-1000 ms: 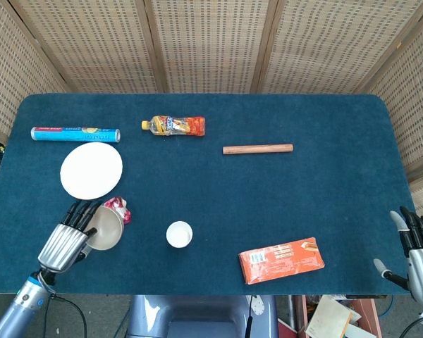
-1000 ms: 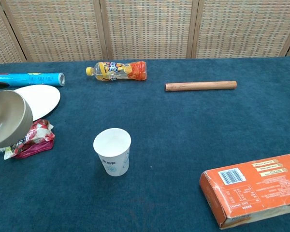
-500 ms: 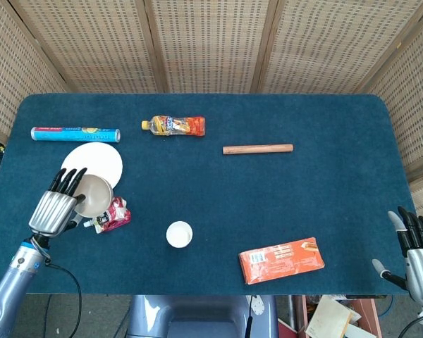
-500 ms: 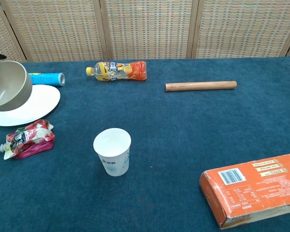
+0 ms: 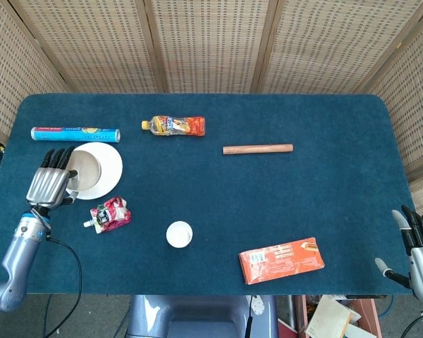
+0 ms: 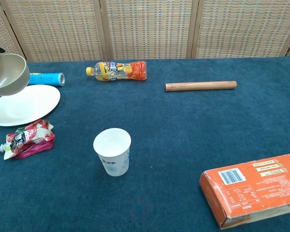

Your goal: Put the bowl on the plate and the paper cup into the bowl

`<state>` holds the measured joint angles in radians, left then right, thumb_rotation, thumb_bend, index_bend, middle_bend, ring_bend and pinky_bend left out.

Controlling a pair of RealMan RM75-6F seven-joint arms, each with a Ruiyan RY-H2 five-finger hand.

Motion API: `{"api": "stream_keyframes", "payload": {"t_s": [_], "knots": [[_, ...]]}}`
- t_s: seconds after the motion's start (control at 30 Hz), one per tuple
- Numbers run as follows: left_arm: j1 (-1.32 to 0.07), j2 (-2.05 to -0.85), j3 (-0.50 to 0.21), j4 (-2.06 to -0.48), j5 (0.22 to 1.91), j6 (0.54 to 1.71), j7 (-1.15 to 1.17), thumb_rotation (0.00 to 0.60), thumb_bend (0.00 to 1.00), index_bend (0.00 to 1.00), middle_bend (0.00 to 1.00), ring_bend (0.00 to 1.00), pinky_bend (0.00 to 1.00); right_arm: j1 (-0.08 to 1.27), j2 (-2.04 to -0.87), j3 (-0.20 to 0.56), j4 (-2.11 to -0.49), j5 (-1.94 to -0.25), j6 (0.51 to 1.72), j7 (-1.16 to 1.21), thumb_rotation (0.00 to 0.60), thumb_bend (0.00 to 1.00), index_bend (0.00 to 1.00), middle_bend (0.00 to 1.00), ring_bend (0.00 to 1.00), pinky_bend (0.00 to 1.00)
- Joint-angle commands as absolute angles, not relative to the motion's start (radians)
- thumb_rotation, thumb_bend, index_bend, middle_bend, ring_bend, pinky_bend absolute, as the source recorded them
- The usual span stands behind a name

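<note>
Beige bowl held aloft over the white plate, paper cup waiting mid-table.

The smooth, round bowl [image 5: 85,167] is gripped at its rim by the left hand [image 5: 49,184], tilted and clear above the flat, glossy plate [image 6: 24,104]. The tapered white paper cup [image 6: 112,151] stands upright on the napped blue cloth of the table [image 5: 268,197], well apart from the plate. A crinkled red foil pouch [image 5: 110,214] lies between them. The right hand [image 5: 421,257] hangs off the table's edge, fingers spread, holding nothing.

No legible text; only a barcode on the orange box [image 6: 253,193], its print unreadable.
</note>
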<state>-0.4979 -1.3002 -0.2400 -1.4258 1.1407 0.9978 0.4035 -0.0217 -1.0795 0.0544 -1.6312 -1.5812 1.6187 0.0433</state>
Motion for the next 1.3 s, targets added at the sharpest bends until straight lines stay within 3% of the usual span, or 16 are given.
{"api": "stream_keyframes", "payload": {"t_s": [0.03, 0.5, 1.3], "knots": [[-0.534, -1.328, -0.248, -1.386, 1.093, 0.962, 0.434, 0.6, 0.32, 0.66, 0.0, 0.0, 0.0, -0.019, -1.08, 0.056, -1.629, -1.576, 1.612, 0.046, 0.6, 0.17, 0.0, 0.0, 0.0, 0.0], [-0.623, -1.432, -0.236, -1.211, 0.96, 0.875, 0.464, 0.6, 0.32, 0.66, 0.0, 0.0, 0.0, -0.001, -1.087, 0.065, -1.613, -1.533, 1.564, 0.051, 0.6, 0.17, 0.0, 0.0, 0.0, 0.0], [-0.693, -1.54, -0.197, -1.003, 0.925, 0.786, 0.433, 0.6, 0.32, 0.66, 0.0, 0.0, 0.0, 0.012, -1.096, 0.072, -1.605, -1.485, 1.522, 0.034, 0.6, 0.17, 0.0, 0.0, 0.0, 0.0]]}}
